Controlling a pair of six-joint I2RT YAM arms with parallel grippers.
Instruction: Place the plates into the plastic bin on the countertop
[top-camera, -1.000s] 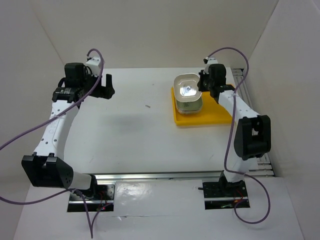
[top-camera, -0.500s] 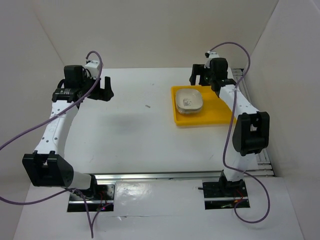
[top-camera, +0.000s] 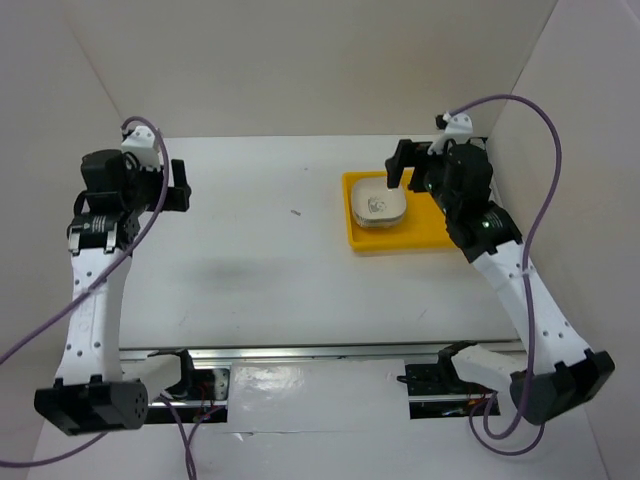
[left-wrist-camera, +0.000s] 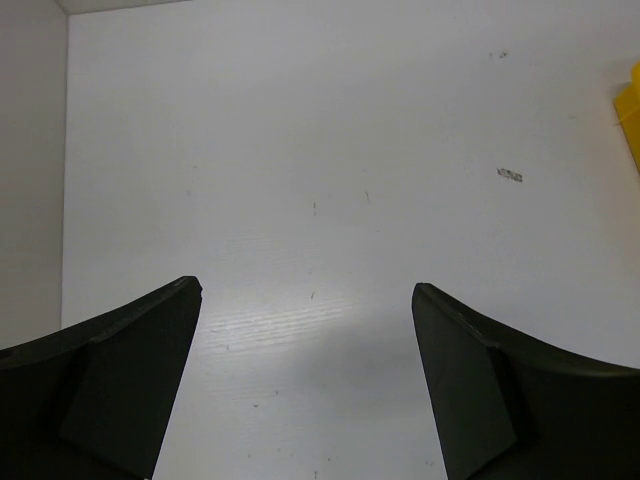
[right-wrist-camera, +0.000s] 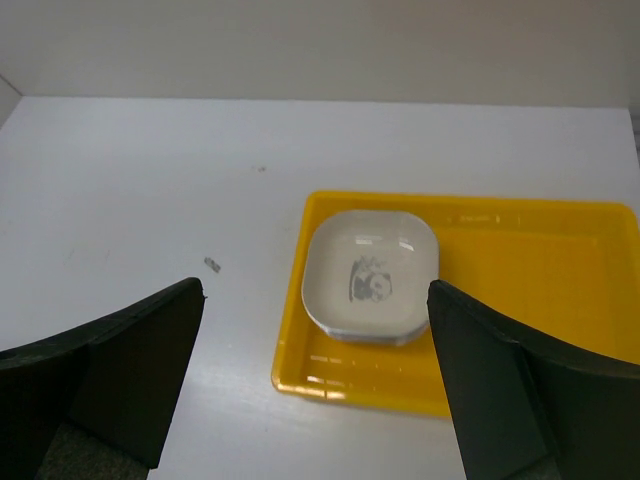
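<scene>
**Top external view: dishes stacked in the bin, both grippers empty**

Finding 1. The plates (top-camera: 380, 203) sit as one stack inside the plastic bin (top-camera: 440, 236), at its left end and close to the left wall. The right wrist view shows the top dish, cream-white with a dark centre print (right-wrist-camera: 371, 275). Edges show beneath it, but I cannot count how many lie under. The right half of the bin floor (right-wrist-camera: 545, 300) is bare yellow. I see no dish outside the bin in any view.

Finding 2. The right gripper (top-camera: 398, 165) hangs above the far left part of the bin. Its wrist view shows the fingers spread wide with nothing between them (right-wrist-camera: 316, 287).

Finding 3. The left gripper (top-camera: 178, 190) is well apart from the bin, over the left of the countertop (top-camera: 250, 260). Its fingers are also spread wide and empty (left-wrist-camera: 307, 288). Under it I see only white surface, a small dark speck (left-wrist-camera: 509, 175) and one yellow corner of the bin at the frame edge.

Judgement. The placing looks complete or nearly so, though I cannot confirm the count.

Risks from here:
- If the right arm drops on its present line, a wide finger could clip the stack's rim or the bin's far wall. That would tip the top dish or push the bin across the smooth surface.
- The stack is crowded against the left wall. Any nudge from the right could ride a dish up over that low wall.
- The right arm's purple cable (top-camera: 545, 150) loops out near the side wall and could drag on a fast move.
</scene>
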